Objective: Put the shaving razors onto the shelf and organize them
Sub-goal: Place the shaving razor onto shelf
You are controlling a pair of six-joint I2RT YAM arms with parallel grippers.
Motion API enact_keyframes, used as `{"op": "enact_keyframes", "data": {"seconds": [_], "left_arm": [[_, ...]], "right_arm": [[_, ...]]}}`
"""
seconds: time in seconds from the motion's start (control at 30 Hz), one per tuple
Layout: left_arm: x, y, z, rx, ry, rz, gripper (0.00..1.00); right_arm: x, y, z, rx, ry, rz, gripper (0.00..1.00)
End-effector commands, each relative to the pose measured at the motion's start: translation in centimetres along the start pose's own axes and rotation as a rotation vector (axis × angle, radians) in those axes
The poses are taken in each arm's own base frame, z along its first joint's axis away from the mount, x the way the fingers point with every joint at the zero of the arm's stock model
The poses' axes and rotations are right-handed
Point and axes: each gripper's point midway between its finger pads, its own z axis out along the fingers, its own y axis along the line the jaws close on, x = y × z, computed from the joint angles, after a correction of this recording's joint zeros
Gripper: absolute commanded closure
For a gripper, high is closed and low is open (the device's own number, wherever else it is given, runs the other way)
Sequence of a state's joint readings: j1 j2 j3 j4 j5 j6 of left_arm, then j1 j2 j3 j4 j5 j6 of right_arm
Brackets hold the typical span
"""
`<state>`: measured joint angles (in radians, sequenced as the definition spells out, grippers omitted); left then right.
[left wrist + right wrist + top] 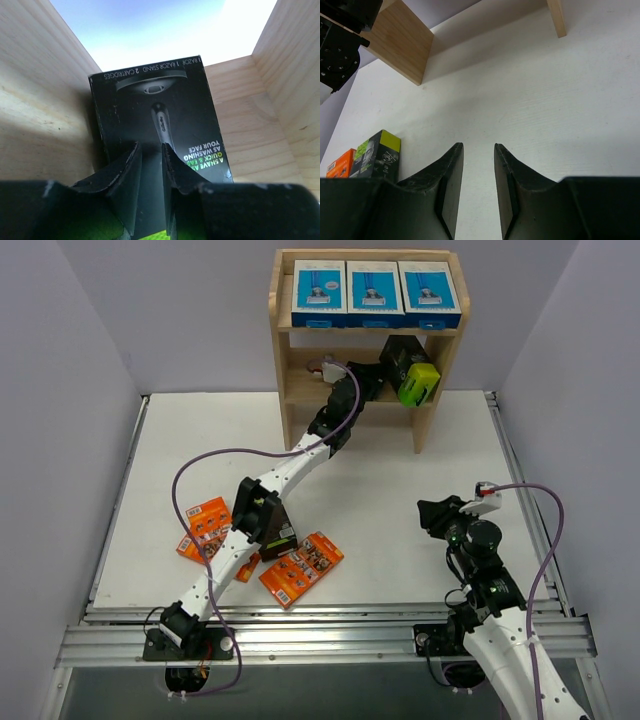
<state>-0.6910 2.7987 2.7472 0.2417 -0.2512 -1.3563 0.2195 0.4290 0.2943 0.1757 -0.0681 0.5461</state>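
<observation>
Razor stock in question is the black-and-lime box, which is lying on the middle tier of the shelf, close to its right side panel. In the left wrist view its long axis is running straight away from the left gripper, lime end nearest. The fingers are standing narrowly apart over the box's broad face, which is wider than their gap. I cannot tell whether they are gripping it or only touching it.

Three blue boxes are filling the top tier. On the table, orange packs and a second black box are waiting beside the left arm. It is nearer to them than the right gripper, which is hovering slightly parted and holding nothing.
</observation>
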Motion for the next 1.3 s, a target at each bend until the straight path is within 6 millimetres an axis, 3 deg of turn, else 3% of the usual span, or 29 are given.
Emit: {"op": "enact_keyframes", "data": {"seconds": [0.0, 0.23, 0.33, 0.37, 0.43, 0.5, 0.53, 0.6, 0.63, 0.8, 0.87, 0.9, 0.93, 1.0, 1.1, 1.13, 1.2, 1.23, 1.27], "left_arm": [[2.4, 1.0, -0.4, -0.021, 0.075, -0.040, 0.68], [4.3, 2.5, -0.9, -0.048, 0.128, -0.089, 0.67], [4.1, 2.6, -1.0, -0.044, 0.140, -0.086, 0.67], [3.5, 1.1, -1.1, -0.018, 0.145, -0.072, 0.67], [3.2, 1.8, -1.2, -0.038, 0.152, -0.056, 0.66], [2.5, 1.0, -1.2, -0.027, 0.165, -0.045, 0.66], [2.3, 1.2, -1.3, -0.033, 0.175, -0.050, 0.62], [1.7, 1.0, -1.4, -0.035, 0.205, -0.058, 0.35], [1.5, 0.9, -1.5, -0.034, 0.211, -0.060, 0.34], [-0.8, 0.3, -2.9, -0.054, 0.205, 0.001, 0.33], [-2.1, -1.5, -3.3, -0.037, 0.192, 0.027, 0.33], [-2.0, -1.0, -3.7, -0.049, 0.215, 0.037, 0.33], [-2.5, -1.7, -3.9, -0.039, 0.224, 0.048, 0.33], [-2.7, -1.2, -4.3, -0.051, 0.240, 0.048, 0.32], [-2.9, -2.1, -5.0, -0.032, 0.265, 0.043, 0.32], [-2.6, -1.4, -5.5, -0.044, 0.284, 0.053, 0.33], [-2.6, -2.6, -6.2, -0.027, 0.295, 0.065, 0.32], [-2.4, -1.8, -6.7, -0.043, 0.307, 0.080, 0.32], [-2.5, -3.1, -7.2, -0.020, 0.316, 0.088, 0.32]], "right_arm": [[-0.4, 0.5, 0.0, -0.028, -0.028, -0.011, 0.73], [-0.5, 0.6, 0.1, -0.028, -0.028, -0.016, 0.73], [-0.7, 0.6, 0.1, -0.029, -0.030, -0.017, 0.72], [-0.6, 0.6, 0.1, -0.027, -0.027, -0.019, 0.71], [-0.8, 0.7, 0.1, -0.030, -0.029, -0.020, 0.70], [-0.8, 0.8, 0.2, -0.031, -0.028, -0.022, 0.66], [-0.7, 0.7, 0.4, -0.029, -0.022, -0.022, 0.64], [-1.1, 1.1, 0.5, -0.038, -0.031, -0.026, 0.62], [-1.0, 1.1, 0.7, -0.037, -0.023, -0.028, 0.62], [-3.0, 2.1, 1.5, -0.047, -0.054, -0.044, 0.54], [-3.5, 2.2, 1.9, -0.039, -0.061, -0.056, 0.51], [-3.8, 2.3, 2.0, -0.038, -0.069, -0.059, 0.50], [-4.4, 2.6, 2.2, -0.040, -0.080, -0.069, 0.50], [-5.2, 2.8, 2.4, -0.033, -0.097, -0.079, 0.48], [-6.6, 3.2, 2.9, -0.026, -0.125, -0.100, 0.47], [-7.4, 3.6, 3.3, -0.026, -0.137, -0.105, 0.46], [-8.1, 3.7, 3.8, -0.018, -0.146, -0.130, 0.45], [-8.0, 3.7, 4.4, -0.010, -0.133, -0.138, 0.44], [-9.0, 4.3, 4.6, -0.018, -0.148, -0.146, 0.43]]}}
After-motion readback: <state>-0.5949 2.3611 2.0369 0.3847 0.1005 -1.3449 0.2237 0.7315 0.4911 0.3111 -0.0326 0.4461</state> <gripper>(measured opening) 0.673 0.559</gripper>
